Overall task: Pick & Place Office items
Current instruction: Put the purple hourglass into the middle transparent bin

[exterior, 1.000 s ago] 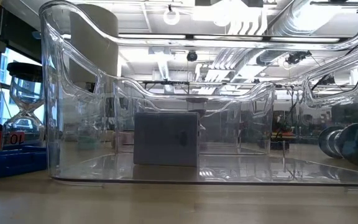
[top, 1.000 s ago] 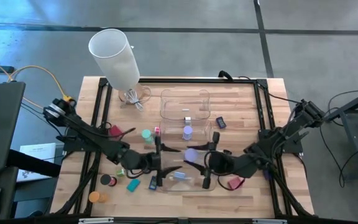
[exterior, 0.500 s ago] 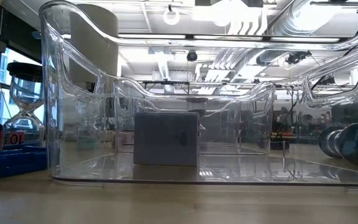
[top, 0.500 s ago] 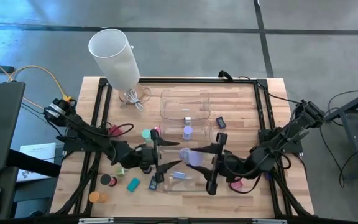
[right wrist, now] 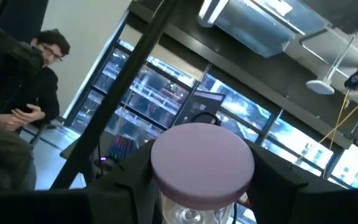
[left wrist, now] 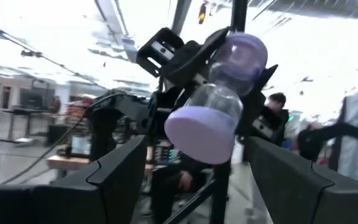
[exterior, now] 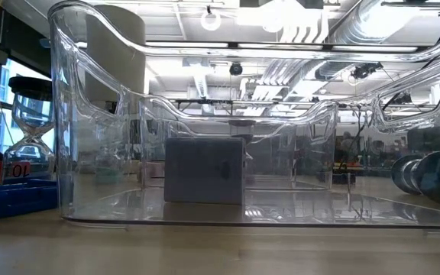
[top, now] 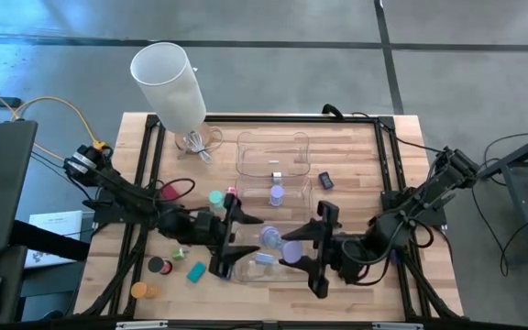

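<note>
While right tool (top: 293, 252) clamps lilac hourglass (top: 280, 243) over the clear tray (top: 246, 269), left tool (top: 234, 243) gapes wide beside it, empty.

the hourglass (top: 280, 244) is between the left claw (top: 230, 240) and the right claw (top: 316, 247), above the near tray (top: 246, 271).

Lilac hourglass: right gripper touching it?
Touching. Right wrist view shows the right gripper closed around the lilac hourglass just below its end cap.
</note>
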### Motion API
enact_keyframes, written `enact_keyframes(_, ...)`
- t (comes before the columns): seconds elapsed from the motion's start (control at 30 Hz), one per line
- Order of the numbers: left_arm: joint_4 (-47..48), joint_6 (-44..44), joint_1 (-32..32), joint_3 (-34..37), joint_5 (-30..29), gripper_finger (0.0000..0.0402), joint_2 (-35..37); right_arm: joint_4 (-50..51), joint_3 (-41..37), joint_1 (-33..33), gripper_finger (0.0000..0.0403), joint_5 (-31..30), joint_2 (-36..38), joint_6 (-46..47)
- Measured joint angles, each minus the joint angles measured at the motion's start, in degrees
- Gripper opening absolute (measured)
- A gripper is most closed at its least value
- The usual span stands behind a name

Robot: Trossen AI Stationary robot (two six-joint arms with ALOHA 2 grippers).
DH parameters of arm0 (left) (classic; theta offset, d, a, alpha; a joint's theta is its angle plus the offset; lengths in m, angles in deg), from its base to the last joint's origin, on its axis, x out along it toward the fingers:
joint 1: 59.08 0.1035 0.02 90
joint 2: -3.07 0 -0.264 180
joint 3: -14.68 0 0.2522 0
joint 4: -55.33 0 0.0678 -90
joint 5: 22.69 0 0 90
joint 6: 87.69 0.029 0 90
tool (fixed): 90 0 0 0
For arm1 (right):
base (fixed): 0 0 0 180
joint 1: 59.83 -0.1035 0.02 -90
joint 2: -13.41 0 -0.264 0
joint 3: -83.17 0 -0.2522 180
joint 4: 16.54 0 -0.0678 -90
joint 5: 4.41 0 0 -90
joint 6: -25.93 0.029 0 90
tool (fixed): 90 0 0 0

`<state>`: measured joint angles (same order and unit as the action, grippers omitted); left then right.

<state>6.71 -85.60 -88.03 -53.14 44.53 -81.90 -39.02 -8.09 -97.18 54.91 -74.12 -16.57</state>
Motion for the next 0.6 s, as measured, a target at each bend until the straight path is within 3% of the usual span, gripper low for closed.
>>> enact_keyframes(0.27, 0.14, -13.79, 4.39, 0.00, 9.54, 0.0271, 0.00, -0.01, 0.00, 1.83, 0.0183, 0.87, -0.02, -1.39)
enact_keyframes(0.4, -0.84, -16.23, 5.89, 0.00, 15.46, 0.0271, 0.00, -0.09, 0.01, 2.32, 0.0183, 1.02, 0.00, -2.98)
enact_keyframes(0.6, -1.15, -16.76, 7.99, 0.00, 19.27, 0.0271, 0.00, 0.00, 0.00, 3.39, 0.0183, 4.95, -0.02, -2.99)
